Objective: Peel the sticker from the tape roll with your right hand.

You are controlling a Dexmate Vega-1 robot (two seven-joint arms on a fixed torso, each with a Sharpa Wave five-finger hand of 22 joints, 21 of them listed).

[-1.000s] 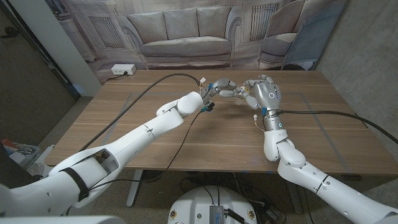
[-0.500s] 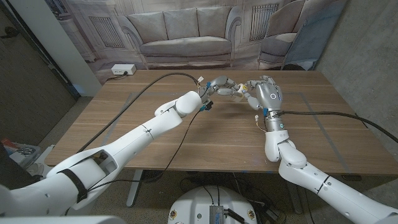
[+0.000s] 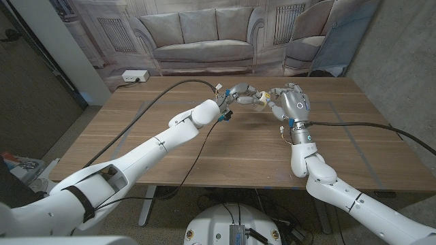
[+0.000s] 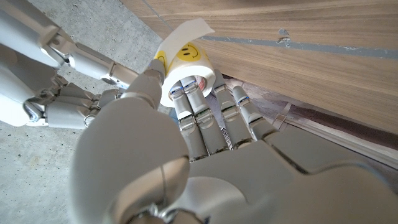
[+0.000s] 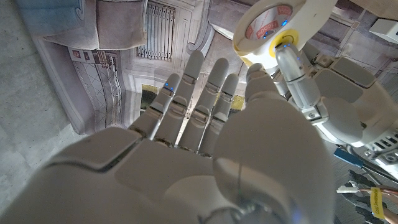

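**Hands meet over tape roll as sticker edge lifts**

Hands of a white two-armed robot come together above the far middle of the wooden tabletop (image 3: 225,146), with a small white roll of tape (image 4: 186,68) held up between them, clear of the wood. The left hand (image 3: 240,94) grips the roll: in the left wrist view its fingers (image 4: 205,118) reach up into and around the roll's hollow core, and its thumb lies along the outer face. On that face sits a yellow smiley-face sticker (image 4: 186,53), and a pale strip stands lifted off the roll just beside it; whether that strip is the sticker's own edge or loose tape cannot be told.

The right hand (image 3: 289,101) faces the roll from the other side. In the right wrist view its long fingers (image 5: 193,99) are extended and a little apart, while its thumb tip touches the rim of the roll. Whether it has any pinch on the sticker cannot be told; it appears to hold nothing yet.

The peel looks to be at its start: roll presented, right hand held still and part open beside it. The next move would call for a firm pinch on that lifted strip, then a pull away from the roll while the left hand keeps it from turning.

A grey printed sofa backdrop (image 3: 201,34) hangs behind the table.
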